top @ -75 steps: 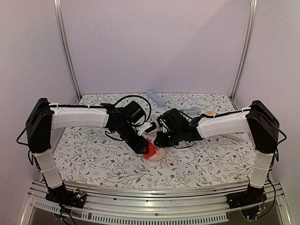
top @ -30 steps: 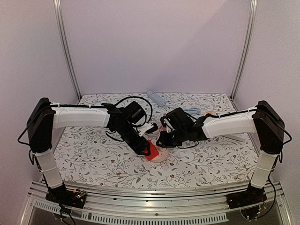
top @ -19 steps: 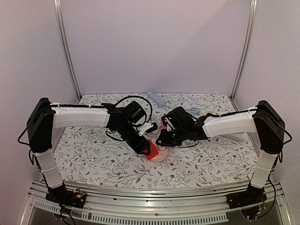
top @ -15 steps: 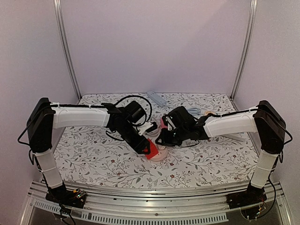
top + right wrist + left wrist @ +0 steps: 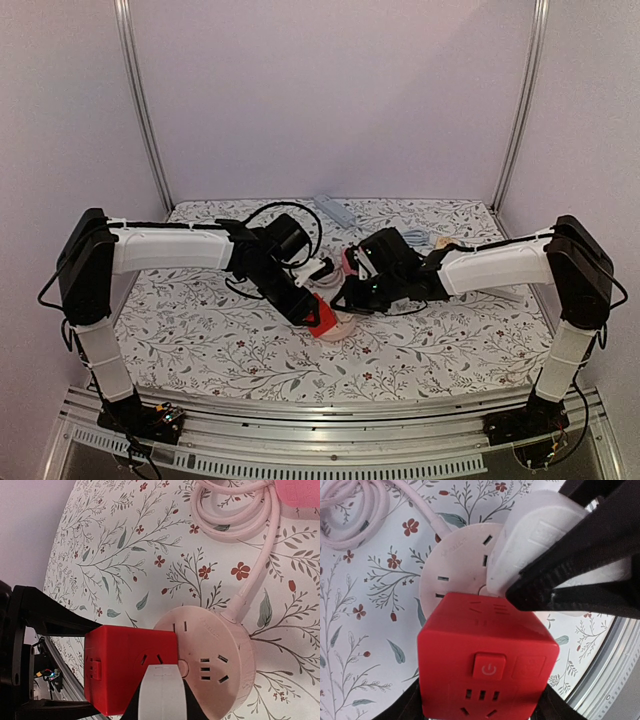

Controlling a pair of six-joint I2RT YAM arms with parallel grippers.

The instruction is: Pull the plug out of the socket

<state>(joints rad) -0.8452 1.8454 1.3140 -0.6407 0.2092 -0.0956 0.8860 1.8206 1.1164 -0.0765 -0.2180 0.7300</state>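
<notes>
Sitting against one edge of the round pink socket (image 5: 215, 655), the red cube plug (image 5: 487, 667) shows its power button and its own outlets to the left wrist camera; whether its pins are seated in the socket or already clear cannot be told. The left gripper (image 5: 305, 308) is clamped on the plug, its black fingers (image 5: 402, 707) pressing on opposite sides of the cube. The right gripper (image 5: 345, 300) comes in from the other side and bears down on the socket's face with a white tip (image 5: 535, 535), right beside the plug and touching or nearly touching it; whether its fingers are together or apart cannot be told, since only one white tip flanked by black shows in its own camera. This crowds the plug: the two grippers meet over the socket at the middle of the table (image 5: 200, 330), which is covered in a floral cloth. The socket's pink cable (image 5: 235, 525) leaves its rim and lies coiled just beyond it. Well apart, at the far edge of the table, lies a grey power strip (image 5: 333, 210).
</notes>
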